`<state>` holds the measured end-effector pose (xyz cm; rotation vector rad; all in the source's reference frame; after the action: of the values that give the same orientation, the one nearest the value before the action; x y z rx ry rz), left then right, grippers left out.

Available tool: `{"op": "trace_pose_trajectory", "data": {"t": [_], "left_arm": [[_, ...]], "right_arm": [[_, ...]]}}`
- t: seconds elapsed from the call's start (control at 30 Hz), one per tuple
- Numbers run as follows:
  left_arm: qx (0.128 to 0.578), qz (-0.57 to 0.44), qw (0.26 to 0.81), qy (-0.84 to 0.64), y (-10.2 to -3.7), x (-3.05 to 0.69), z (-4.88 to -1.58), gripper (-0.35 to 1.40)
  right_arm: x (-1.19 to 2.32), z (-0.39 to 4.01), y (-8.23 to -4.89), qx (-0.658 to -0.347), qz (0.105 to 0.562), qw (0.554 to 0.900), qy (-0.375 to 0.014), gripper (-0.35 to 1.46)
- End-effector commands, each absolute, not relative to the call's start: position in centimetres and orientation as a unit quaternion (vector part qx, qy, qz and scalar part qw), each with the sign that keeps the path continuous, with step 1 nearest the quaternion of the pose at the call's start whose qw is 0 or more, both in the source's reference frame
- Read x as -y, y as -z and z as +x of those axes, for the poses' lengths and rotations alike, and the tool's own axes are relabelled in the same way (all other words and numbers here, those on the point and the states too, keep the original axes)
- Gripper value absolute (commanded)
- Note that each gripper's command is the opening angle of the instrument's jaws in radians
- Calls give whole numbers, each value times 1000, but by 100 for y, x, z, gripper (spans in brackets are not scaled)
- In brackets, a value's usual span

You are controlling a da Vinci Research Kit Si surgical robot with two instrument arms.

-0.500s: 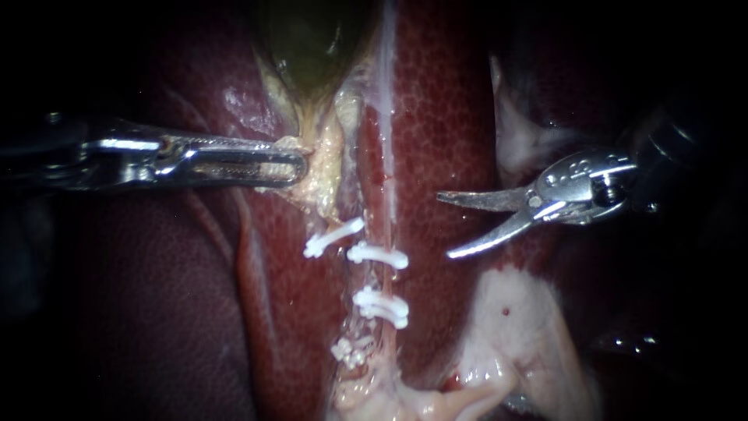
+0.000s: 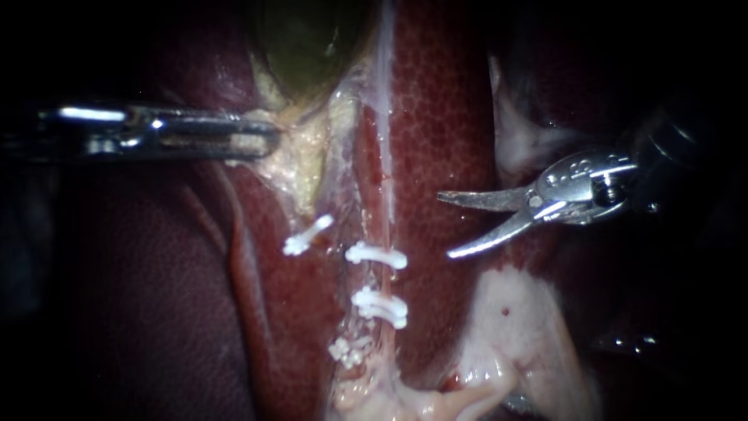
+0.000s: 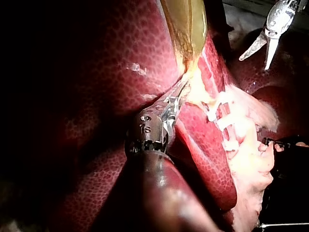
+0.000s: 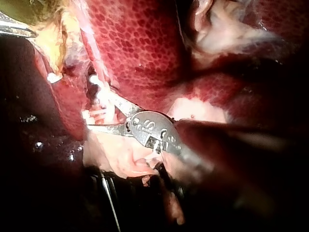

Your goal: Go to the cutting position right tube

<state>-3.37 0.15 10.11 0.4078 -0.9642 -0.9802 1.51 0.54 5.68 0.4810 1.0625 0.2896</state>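
Observation:
The right tube is a thin pink strand running down the liver, with three white clips across it. My right instrument has two curved blades standing open, level with the upper clip and clear of the tube to its right. In the right wrist view the blades gape just short of the clips. My left instrument is shut on the pale yellow tissue under the green gallbladder, drawing it leftward. The left wrist view shows the same hold. A slanted clip sits on the left tube.
Dark red liver lies on both sides of the tubes. A further clip sits low among pale fatty tissue. More whitish tissue lies above my right instrument's shaft.
My left instrument has moved up and to the left, pulling the pale tissue and the slanted clip with it. The right instrument has held still.

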Motion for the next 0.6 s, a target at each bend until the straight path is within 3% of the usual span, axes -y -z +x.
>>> {"op": "trace_pose_trajectory", "data": {"t": [0.03,0.4,0.6], "left_arm": [[446,184,751,451,-1004,-21,-331,-35],[452,172,750,451,-990,-29,-319,-35],[452,172,750,451,-990,-29,-318,-35]], "right_arm": [[-54,151,-568,-500,226,825,-136,143],[-44,156,-581,-501,237,821,-136,143],[-19,160,-615,-468,277,825,-154,143]]}}
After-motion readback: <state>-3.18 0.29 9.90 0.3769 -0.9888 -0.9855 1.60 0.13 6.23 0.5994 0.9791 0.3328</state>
